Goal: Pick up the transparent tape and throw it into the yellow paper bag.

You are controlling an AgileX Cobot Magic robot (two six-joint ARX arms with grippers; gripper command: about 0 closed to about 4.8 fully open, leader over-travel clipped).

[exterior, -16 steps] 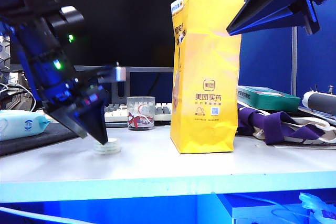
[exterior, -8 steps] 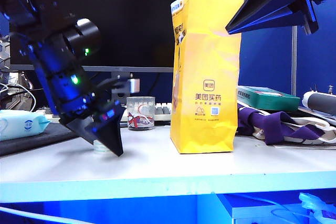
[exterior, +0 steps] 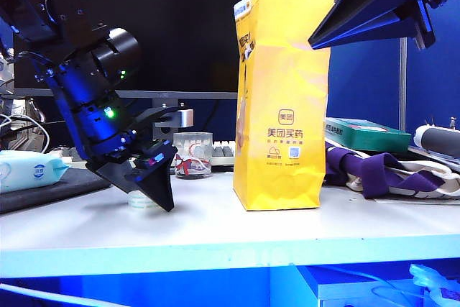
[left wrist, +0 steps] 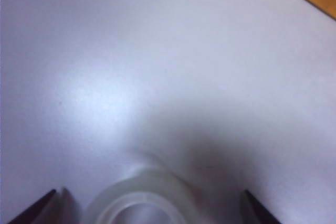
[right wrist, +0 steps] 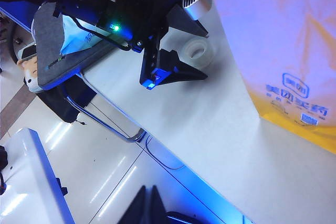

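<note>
The yellow paper bag stands upright mid-table, my right gripper idling high beside its top, fingers together. My left gripper, spread wide, straddles the transparent tape lying flat; next I should close on it.

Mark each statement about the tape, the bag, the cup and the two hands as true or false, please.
1. The transparent tape lies flat on the table. True.
2. The left hand is closed on the tape. False: its fingers stand open on both sides of the roll.
3. The yellow paper bag has fallen over. False: it stands upright.
4. The right hand is raised, above and right of the bag in the exterior view. True.
5. The glass cup is inside the bag. False: it stands on the table behind the left hand.
</note>
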